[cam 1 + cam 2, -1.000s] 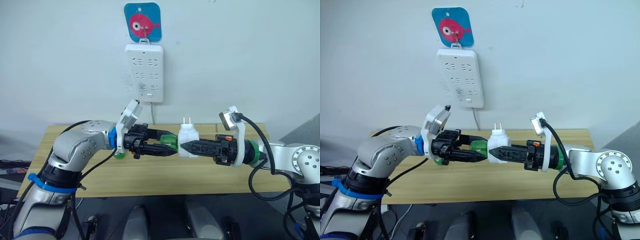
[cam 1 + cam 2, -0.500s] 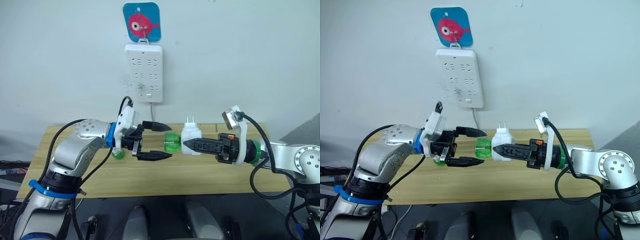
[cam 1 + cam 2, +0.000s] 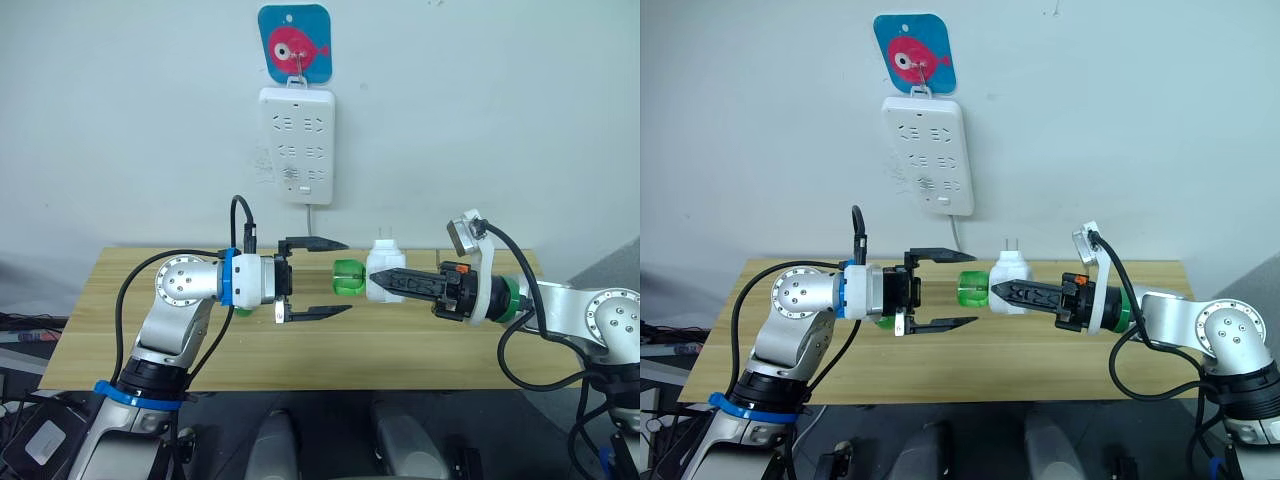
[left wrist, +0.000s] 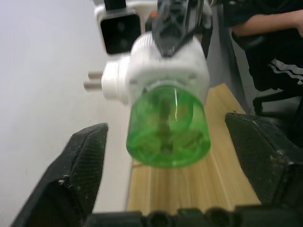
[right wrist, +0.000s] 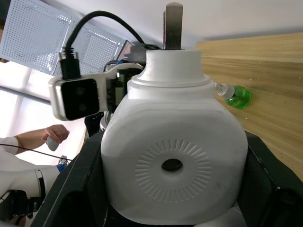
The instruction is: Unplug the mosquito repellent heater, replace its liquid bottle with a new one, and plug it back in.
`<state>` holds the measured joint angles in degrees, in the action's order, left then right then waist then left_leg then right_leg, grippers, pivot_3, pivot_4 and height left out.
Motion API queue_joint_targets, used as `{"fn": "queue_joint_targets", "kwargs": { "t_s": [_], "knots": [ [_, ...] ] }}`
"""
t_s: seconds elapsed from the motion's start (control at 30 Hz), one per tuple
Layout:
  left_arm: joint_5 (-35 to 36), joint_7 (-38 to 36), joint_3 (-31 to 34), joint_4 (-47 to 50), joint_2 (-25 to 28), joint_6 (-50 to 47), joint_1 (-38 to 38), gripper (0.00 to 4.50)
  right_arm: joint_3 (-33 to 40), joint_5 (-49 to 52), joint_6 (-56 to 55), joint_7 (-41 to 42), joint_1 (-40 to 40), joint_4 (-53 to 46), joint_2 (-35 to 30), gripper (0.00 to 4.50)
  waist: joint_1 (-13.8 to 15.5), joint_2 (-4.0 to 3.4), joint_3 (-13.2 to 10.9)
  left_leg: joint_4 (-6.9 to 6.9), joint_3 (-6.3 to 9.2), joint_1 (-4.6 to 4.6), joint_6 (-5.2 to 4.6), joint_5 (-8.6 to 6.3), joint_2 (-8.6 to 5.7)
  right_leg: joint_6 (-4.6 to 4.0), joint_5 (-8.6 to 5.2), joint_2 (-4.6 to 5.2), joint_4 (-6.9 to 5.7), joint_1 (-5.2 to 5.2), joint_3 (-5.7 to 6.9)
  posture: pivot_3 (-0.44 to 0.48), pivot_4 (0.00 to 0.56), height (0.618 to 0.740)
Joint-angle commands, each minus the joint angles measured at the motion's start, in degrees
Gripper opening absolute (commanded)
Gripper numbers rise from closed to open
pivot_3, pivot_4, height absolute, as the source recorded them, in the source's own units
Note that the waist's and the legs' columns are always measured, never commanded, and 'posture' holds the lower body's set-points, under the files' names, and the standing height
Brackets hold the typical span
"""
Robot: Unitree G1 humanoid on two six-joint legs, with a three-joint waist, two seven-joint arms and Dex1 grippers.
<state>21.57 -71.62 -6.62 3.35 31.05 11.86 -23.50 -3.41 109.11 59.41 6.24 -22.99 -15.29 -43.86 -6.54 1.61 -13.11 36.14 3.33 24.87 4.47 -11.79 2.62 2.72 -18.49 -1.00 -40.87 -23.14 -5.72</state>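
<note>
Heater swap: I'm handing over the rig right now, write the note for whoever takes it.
Right gripper: shut on the heater, held above the table, prongs toward the wall.
Left gripper: open, fingers either side of the green bottle on the heater, not gripping.
Another green bottle stands on the table.
Done: heater unplugged from the power strip.
Left: finish the bottle swap, then plug back in.

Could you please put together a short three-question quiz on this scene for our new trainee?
1. True or false: the left gripper is shut on the green bottle.
2. Which gripper holds the mosquito repellent heater? A) left B) right C) neither
3. Fill in: the heater's prongs point toward the ___.

Key: 1. False; its fingers stand open on either side of the bottle. 2. B. 3. Wall.
</note>
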Motion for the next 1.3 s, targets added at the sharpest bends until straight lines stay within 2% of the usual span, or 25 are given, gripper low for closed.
{"fn": "queue_joint_targets", "kwargs": {
  "t_s": [0.03,0.1,0.17,0.33,0.4,0.43,0.53,0.57,0.63,0.77,0.93,1.07,1.17,1.23,1.3],
  "knots": [
    [-0.02,1.02,0.16,-0.28,-1.11,0.81,-1.13,3.22,2.01,1.38,-0.28,0.89,-0.6,-1.23,0.27,3.02,0.01,0.0,0.0,0.0,0.0,0.0,0.0,0.0,0.0,0.0,0.0,0.0,0.0,0.0,0.0,-0.156,0.217,0.725],
    [-0.25,0.76,0.0,-0.54,-1.51,1.73,-1.66,2.63,2.03,1.57,-0.34,0.79,-0.54,-1.5,0.26,3.02,0.02,0.0,0.0,0.0,0.0,0.0,0.0,0.0,-0.01,0.0,0.0,0.0,0.0,0.0,0.0,-0.156,0.217,0.725],
    [0.06,0.89,0.04,-0.22,-1.97,1.55,-1.72,2.21,2.08,1.61,-0.31,0.78,-0.46,-1.68,0.3,3.02,-0.03,0.0,0.0,0.0,0.0,0.01,0.0,0.0,0.01,0.0,0.0,0.0,0.01,0.0,0.01,-0.156,0.217,0.725],
    [1.36,0.57,0.38,1.42,-1.03,-0.83,-1.02,2.21,2.17,1.22,0.04,0.94,-0.21,-1.95,0.35,3.02,-0.03,0.0,0.0,-0.01,0.02,0.0,0.0,0.0,0.02,0.0,0.0,-0.01,-0.01,0.0,0.02,-0.158,0.218,0.725],
    [4.05,0.11,-0.09,3.43,1.54,-9.83,-1.23,2.21,2.1,0.95,0.23,1.1,-0.09,-2.08,0.31,3.02,-0.03,0.0,0.0,0.0,0.03,0.0,0.0,0.0,0.01,0.0,0.0,-0.01,-0.01,0.0,0.02,-0.158,0.218,0.725],
    [6.97,0.67,-0.34,4.49,3.55,-18.95,-1.77,2.21,2.04,0.68,0.46,1.35,-0.06,-2.16,0.22,3.02,-0.07,0.0,0.0,0.0,0.03,0.0,0.0,0.0,0.01,0.0,0.0,-0.01,-0.01,0.0,0.02,-0.158,0.218,0.725],
    [22.35,0.9,0.98,3.24,9.07,-49.02,-6.56,2.21,1.66,0.29,1.33,2.19,-0.2,-2.37,-0.02,3.02,-0.16,-0.02,-0.05,-0.01,0.13,0.0,0.0,0.0,0.02,0.02,-0.01,-0.03,-0.05,0.0,0.09,-0.145,0.219,0.725],
    [25.98,0.19,1.55,2.0,10.13,-55.21,-8.33,2.21,1.49,0.14,1.59,2.49,-0.27,-2.47,-0.1,3.02,-0.21,0.0,-0.1,0.0,0.15,0.0,-0.01,0.01,0.01,0.04,-0.03,-0.04,-0.07,0.0,0.11,-0.145,0.219,0.725],
    [29.79,-1.02,2.4,-1.0,11.19,-62.69,-11.33,2.21,0.9,-0.93,2.22,3.38,-0.71,-2.79,-0.19,3.02,-0.34,-0.01,-0.12,0.0,0.19,0.01,-0.01,0.01,0.01,0.26,-0.15,-0.06,-0.07,0.0,0.15,-0.145,0.219,0.725],
    [29.6,-1.18,2.09,-1.96,11.8,-65.9,-12.56,2.21,0.38,-1.8,2.43,4.07,-1.38,-2.81,0.0,3.02,-0.32,0.0,-0.13,-0.02,0.18,0.0,-0.02,0.01,0.02,0.25,-0.15,-0.06,-0.03,0.0,0.15,-0.15,0.221,0.725],
    [27.11,-0.78,1.63,0.17,11.38,-63.76,-11.16,2.21,0.62,-1.7,2.1,3.46,-1.47,-2.62,0.32,3.02,-0.18,0.0,-0.14,-0.05,0.19,0.01,-0.01,0.01,0.05,-0.01,-0.02,-0.06,-0.03,-0.01,0.16,-0.145,0.219,0.725],
    [18.48,-2.79,-0.67,2.35,12.91,-52.12,-6.81,3.52,1.19,-1.12,1.28,2.38,-0.91,-2.6,0.52,3.02,-0.13,-0.03,-0.16,-0.04,0.13,-0.02,-0.01,0.01,0.05,-0.01,-0.02,-0.04,-0.02,-0.01,0.1,-0.141,0.219,0.725],
    [9.8,-3.64,-1.71,2.26,12.86,-37.68,-2.89,4.44,1.54,-1.12,0.99,1.98,-0.6,-2.64,0.63,3.02,0.12,-0.03,-0.17,-0.05,0.11,-0.02,-0.01,0.01,0.05,-0.02,-0.01,-0.04,-0.03,-0.02,0.09,-0.141,0.218,0.725],
    [6.08,-3.64,-1.28,1.7,11.5,-29.35,-0.88,4.45,1.65,-1.22,0.88,1.84,-0.62,-2.55,0.75,3.02,0.33,-0.03,-0.17,-0.04,0.1,0.0,-0.01,0.01,0.04,-0.02,-0.01,-0.01,0.0,-0.02,0.09,-0.142,0.219,0.725],
    [1.85,-1.77,-0.1,0.55,8.22,-16.78,0.75,4.45,1.66,-1.41,0.89,1.88,-0.77,-2.36,0.84,3.02,0.52,-0.02,-0.17,-0.04,0.04,0.0,-0.01,0.01,0.0,-0.02,-0.01,0.05,0.01,-0.02,0.05,-0.142,0.219,0.725]
  ]
}}
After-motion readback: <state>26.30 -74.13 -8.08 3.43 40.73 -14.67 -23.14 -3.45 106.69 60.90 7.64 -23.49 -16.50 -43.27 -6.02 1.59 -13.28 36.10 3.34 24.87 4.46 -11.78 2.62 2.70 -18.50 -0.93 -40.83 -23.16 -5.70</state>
